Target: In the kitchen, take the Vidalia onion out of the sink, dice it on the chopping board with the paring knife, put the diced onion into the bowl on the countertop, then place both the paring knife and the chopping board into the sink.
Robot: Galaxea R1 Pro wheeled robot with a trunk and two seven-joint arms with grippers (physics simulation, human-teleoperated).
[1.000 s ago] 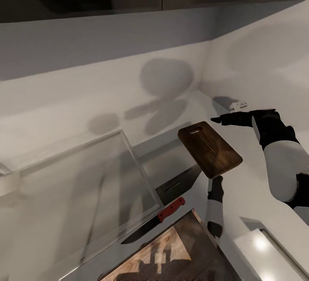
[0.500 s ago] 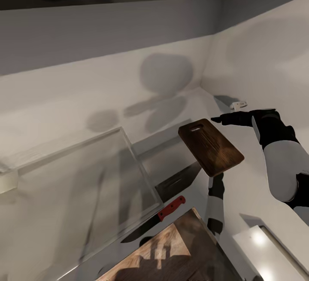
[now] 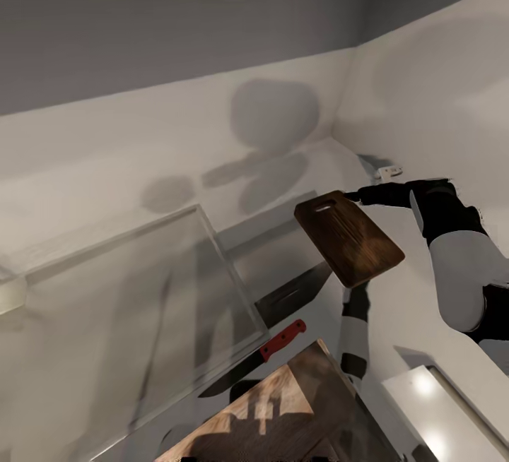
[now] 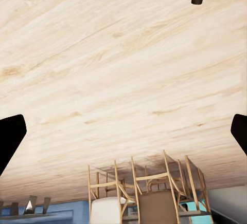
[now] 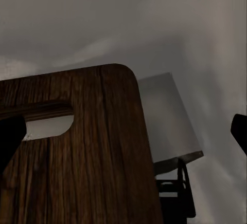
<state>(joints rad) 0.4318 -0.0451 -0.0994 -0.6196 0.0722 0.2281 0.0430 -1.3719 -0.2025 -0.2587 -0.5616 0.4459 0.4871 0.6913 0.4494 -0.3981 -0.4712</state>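
Note:
The brown chopping board (image 3: 348, 237) hangs tilted in the air above the steel beside the sink (image 3: 230, 271). My right gripper (image 3: 353, 196) reaches in from the right to the board's slotted end. In the right wrist view the board (image 5: 87, 152) is very close, and the right gripper (image 5: 123, 131) has its fingertips (image 5: 10, 137) far apart. I cannot tell what holds the board up. The red-handled paring knife (image 3: 281, 341) lies by the sink's near corner. My left gripper (image 4: 123, 131) is open over wood floor. The onion and the bowl are out of view.
The grey countertop (image 3: 297, 172) runs into a wall corner at the right, where there is a small white fitting (image 3: 387, 171). My right arm's reflection shows just under the board. Light wood floor (image 3: 268, 412) and a white block (image 3: 424, 398) lie near me.
The camera has tilted down, so the upper cabinets have slid out at the top. My right gripper has edged closer to the board's slotted end. The board and the knife have barely moved.

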